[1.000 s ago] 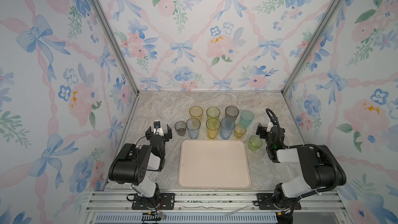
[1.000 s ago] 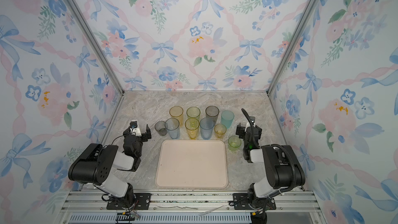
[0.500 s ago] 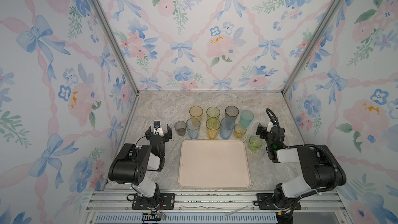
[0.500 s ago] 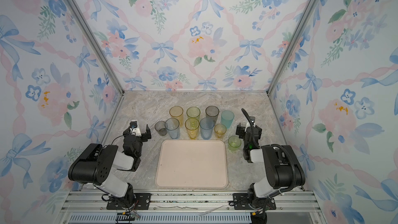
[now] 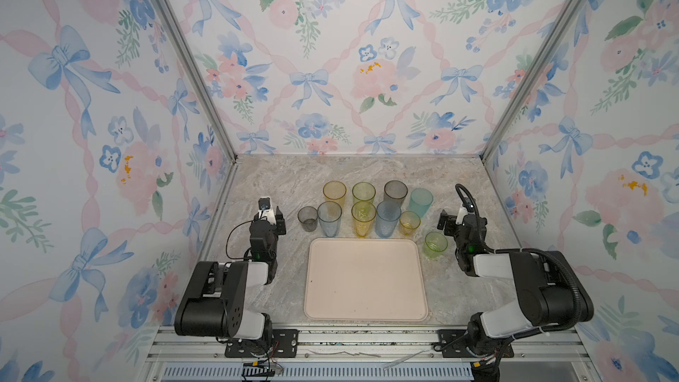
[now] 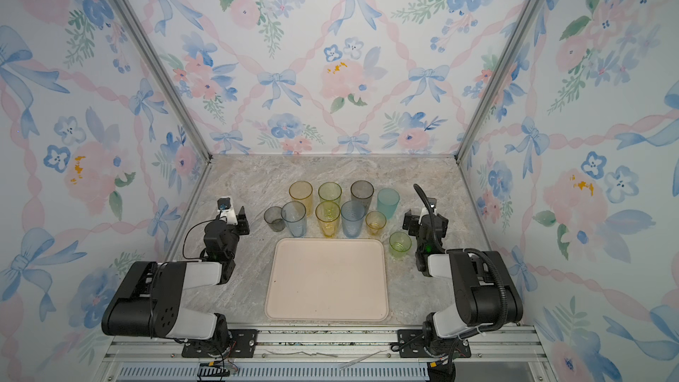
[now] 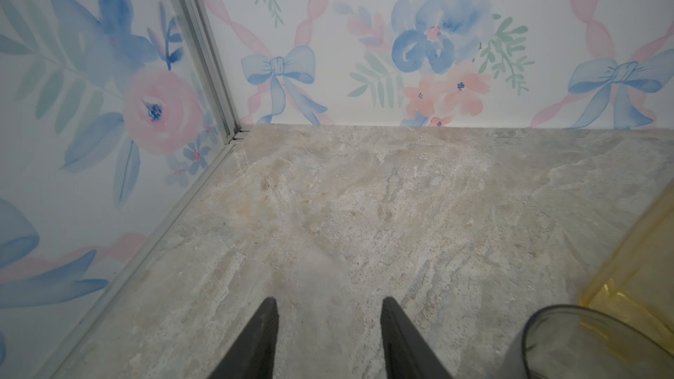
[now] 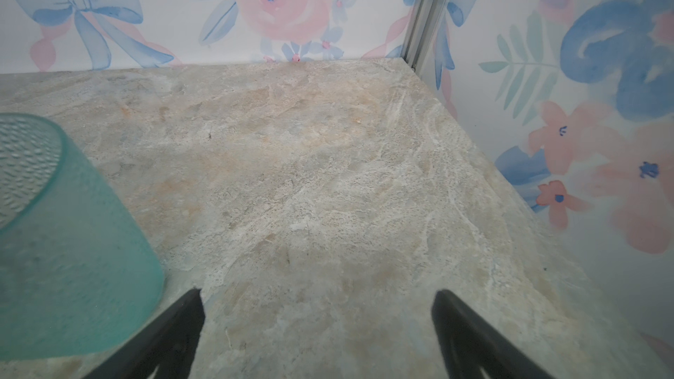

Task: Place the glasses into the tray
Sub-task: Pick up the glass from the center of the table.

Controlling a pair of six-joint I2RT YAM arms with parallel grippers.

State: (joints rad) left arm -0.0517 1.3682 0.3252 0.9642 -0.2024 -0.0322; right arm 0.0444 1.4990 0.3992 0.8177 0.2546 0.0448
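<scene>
robot lab test booth, dressed up homey. stone-look desk (image 5: 367, 174) boxed on three sides by floral bow wallpaper panels (image 5: 330, 67); bare aluminium posts (image 5: 194, 67) at desk's back corners. along desk's front edge: slotted aluminium rail (image 5: 367, 339), two black-and-white robot arms (image 5: 220, 299) bolted to it on black plates (image 5: 284, 343), loose wiring (image 5: 259, 363), vented grille (image 5: 367, 372).

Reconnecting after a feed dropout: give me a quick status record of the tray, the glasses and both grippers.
target: large flat cream-beige rectangular tray, nothing in it
items: ten translucent tinted tumblers, upright on the marbled table, behind and beside the tray
left gripper: open, empty, short smoky grey tumbler beside it
right gripper: open wide, empty, tall teal tumbler beside it
progress: no glass placed yet
</scene>
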